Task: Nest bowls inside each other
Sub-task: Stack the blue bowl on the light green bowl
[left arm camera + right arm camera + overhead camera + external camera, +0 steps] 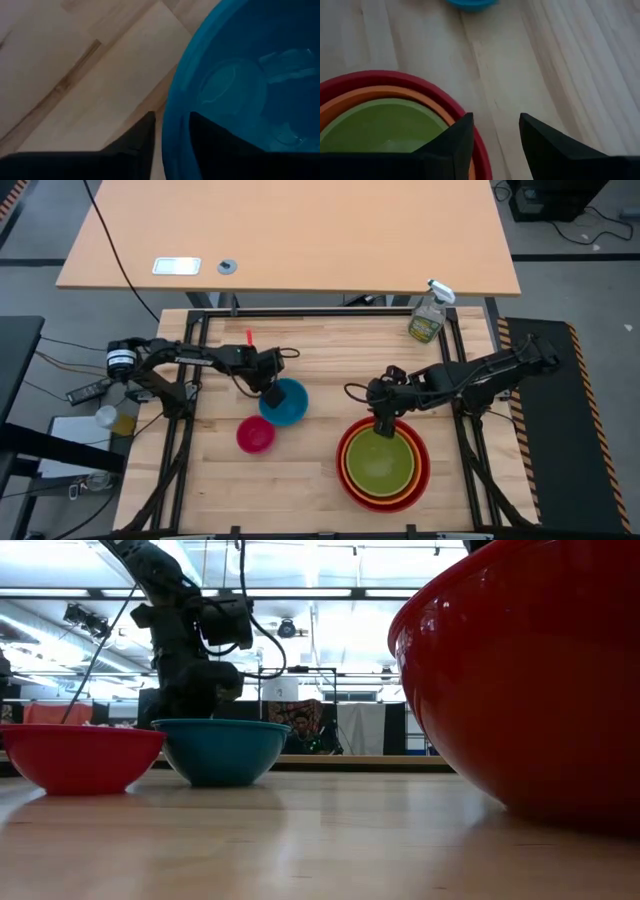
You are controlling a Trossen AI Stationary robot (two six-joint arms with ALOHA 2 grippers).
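The blue bowl (288, 406) stands on its base left of the table's middle, with the pink bowl (255, 435) close by on its near left. My left gripper (272, 392) points down over the blue bowl's far-left rim, open, one finger inside (210, 140) and one outside (142, 137). At the near right the lime green bowl (381, 461) sits in the orange bowl (352, 470), which sits in the red bowl (423, 470). My right gripper (495, 145) hangs open above the far rim of that stack and holds nothing. My left gripper stands astride the blue bowl's rim (172, 135) from above, one finger inside the bowl and one outside. Bare wood shows between the outer finger and the bowl's wall. I cannot tell whether either finger touches the rim. The bowl rests on the table.
A clear spray bottle (430, 315) stands at the table's far right corner. A small red-tipped thing (248, 336) lies near the far edge behind the left arm. Bare wood lies between the blue bowl and the red stack (320, 430). A second desk (300, 230) stands beyond.
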